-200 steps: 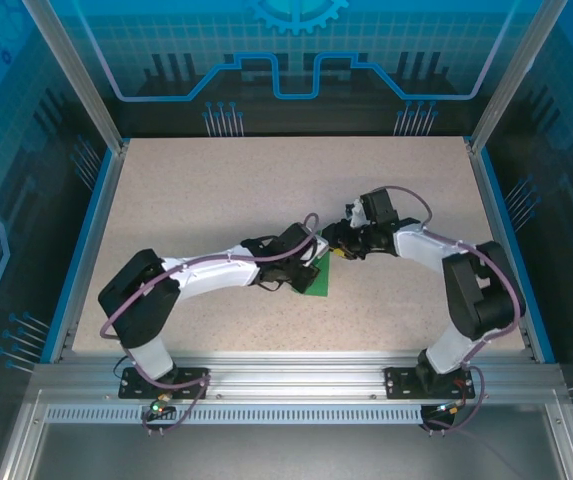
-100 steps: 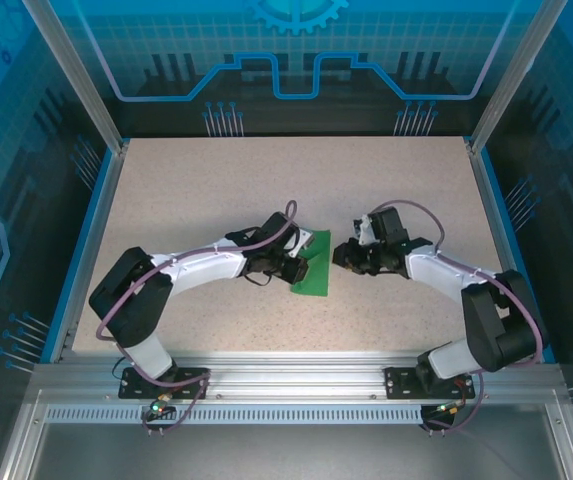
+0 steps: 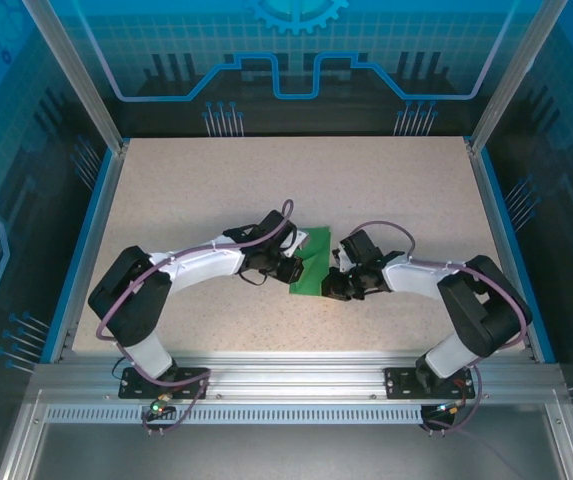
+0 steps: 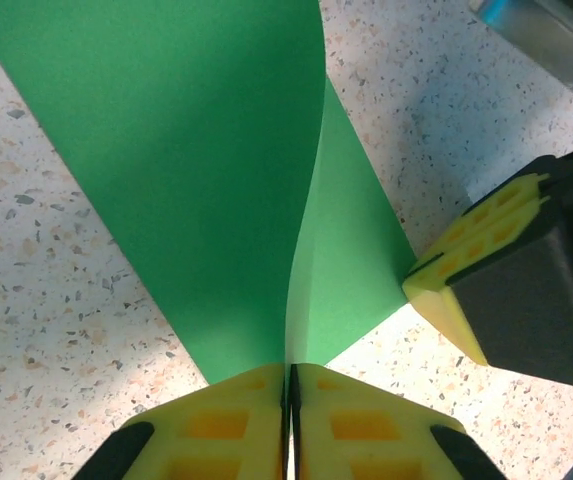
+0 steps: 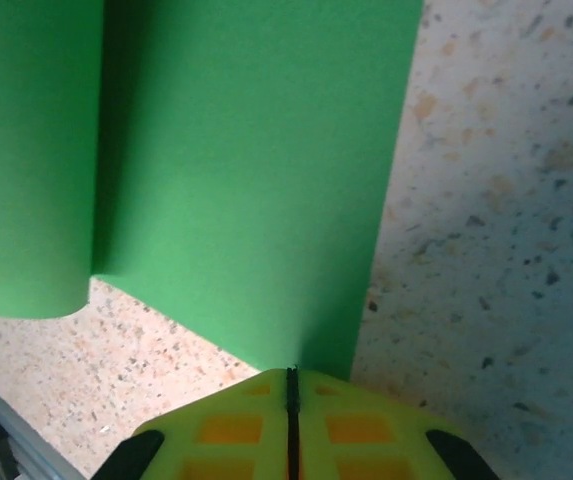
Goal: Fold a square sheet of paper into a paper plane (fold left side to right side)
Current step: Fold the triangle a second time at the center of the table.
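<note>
1. The table (image 3: 216, 180) is speckled and beige. Your work sits near its middle, a little toward the near edge.
2. The left arm (image 3: 196, 268) and right arm (image 3: 436, 275) both reach inward and meet at the paper.
3. The square sheet of paper (image 3: 311, 272) lies between them. One side is lifted and curls over the other in a soft loop, with no sharp crease yet. I judge the left-to-right fold as begun but not pressed flat. Nothing here looks like a dart, so the later plane folds remain.
4. Your left gripper (image 4: 291, 385) has its pads pressed together, pinching the raised edge of the sheet at the seam.
5. Your right gripper (image 5: 291, 395) also has its pads pressed together, sitting at the sheet's edge. Whether paper is caught between them, you cannot tell.
</note>
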`<state>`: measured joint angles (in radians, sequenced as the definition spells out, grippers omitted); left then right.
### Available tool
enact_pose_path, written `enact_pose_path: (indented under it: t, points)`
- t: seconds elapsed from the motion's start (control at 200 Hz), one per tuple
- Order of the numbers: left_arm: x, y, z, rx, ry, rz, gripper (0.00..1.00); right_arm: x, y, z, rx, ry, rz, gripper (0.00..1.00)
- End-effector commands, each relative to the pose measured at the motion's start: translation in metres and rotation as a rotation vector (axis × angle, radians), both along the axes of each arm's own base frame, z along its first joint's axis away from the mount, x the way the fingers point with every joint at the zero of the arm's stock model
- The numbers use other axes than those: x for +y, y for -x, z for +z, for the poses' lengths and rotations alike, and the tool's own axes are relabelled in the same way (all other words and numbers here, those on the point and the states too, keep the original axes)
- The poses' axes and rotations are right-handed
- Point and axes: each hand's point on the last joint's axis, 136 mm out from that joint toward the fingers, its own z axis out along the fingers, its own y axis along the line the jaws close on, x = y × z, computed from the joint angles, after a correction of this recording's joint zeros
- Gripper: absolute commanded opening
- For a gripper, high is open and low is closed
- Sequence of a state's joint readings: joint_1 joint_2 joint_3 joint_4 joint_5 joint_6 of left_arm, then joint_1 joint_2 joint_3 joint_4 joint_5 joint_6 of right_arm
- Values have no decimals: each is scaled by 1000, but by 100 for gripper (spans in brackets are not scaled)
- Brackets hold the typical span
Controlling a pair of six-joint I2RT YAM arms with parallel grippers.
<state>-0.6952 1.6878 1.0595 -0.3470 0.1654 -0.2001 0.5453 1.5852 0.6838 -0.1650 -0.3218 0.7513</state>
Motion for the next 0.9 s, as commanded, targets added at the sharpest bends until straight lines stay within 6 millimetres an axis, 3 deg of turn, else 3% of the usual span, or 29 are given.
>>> enact_pose_path:
  t: [0.0, 0.375, 0.895]
  points:
    - [0, -4, 2, 1, -14, -19, 12, 3, -2, -2, 11, 26, 9, 9]
    - [-3, -7, 2, 6, -21, -27, 13, -20, 9, -17, 70, 157, 6, 8]
    - [-7, -18, -13, 34, -45, -18, 13, -39, 4, -10, 58, 211, -3, 8]
